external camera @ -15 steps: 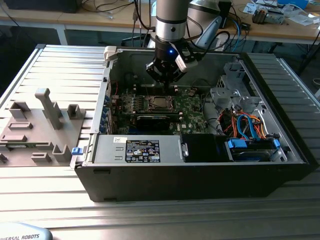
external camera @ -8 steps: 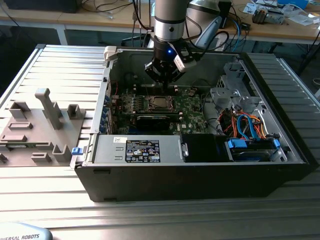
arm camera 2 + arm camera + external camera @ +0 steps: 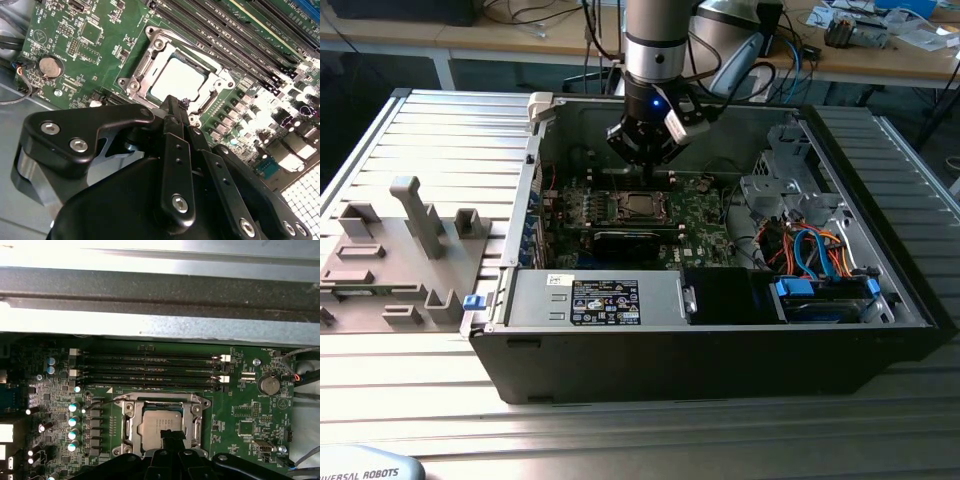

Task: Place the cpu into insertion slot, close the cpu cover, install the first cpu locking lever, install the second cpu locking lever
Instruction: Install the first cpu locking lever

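the cpu [image 3: 161, 422] [image 3: 177, 80] sits in the insertion slot [image 3: 133, 426] near the middle of the green motherboard [image 3: 240, 412], the cpu cover [image 3: 156, 56] framing it in both wrist views. the gripper [image 3: 176, 104] [image 3: 645, 152] hangs just above the chip's edge, its fingertips pressed together and holding nothing. 4 memory slots [image 3: 150, 371] run beside the socket.
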Action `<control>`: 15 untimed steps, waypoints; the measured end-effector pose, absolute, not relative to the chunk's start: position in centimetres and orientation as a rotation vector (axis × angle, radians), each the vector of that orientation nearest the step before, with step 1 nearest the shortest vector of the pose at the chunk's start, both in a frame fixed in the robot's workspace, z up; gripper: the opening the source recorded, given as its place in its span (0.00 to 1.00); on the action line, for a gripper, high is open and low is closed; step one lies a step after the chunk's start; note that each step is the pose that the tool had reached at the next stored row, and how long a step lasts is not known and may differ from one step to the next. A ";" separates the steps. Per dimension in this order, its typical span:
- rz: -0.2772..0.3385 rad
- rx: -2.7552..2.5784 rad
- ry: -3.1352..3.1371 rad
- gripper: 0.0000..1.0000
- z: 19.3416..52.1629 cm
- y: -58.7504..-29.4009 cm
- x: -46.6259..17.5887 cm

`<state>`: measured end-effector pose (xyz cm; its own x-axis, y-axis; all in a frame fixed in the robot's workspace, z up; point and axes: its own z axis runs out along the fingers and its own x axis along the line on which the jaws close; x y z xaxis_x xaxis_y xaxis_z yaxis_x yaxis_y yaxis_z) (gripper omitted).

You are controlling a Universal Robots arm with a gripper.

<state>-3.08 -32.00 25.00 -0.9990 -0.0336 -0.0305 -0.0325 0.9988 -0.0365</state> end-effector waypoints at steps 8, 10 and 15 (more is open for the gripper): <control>-0.056 -0.051 3.110 0.11 25.0 -32.0 -3.3; -0.056 -0.051 3.110 0.11 25.0 -32.0 -3.4; -0.056 -0.051 3.110 0.11 25.0 -32.0 -3.6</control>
<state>-3.58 -32.00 24.97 -0.9990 -0.0336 -0.0305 -0.0325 0.9988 -0.0365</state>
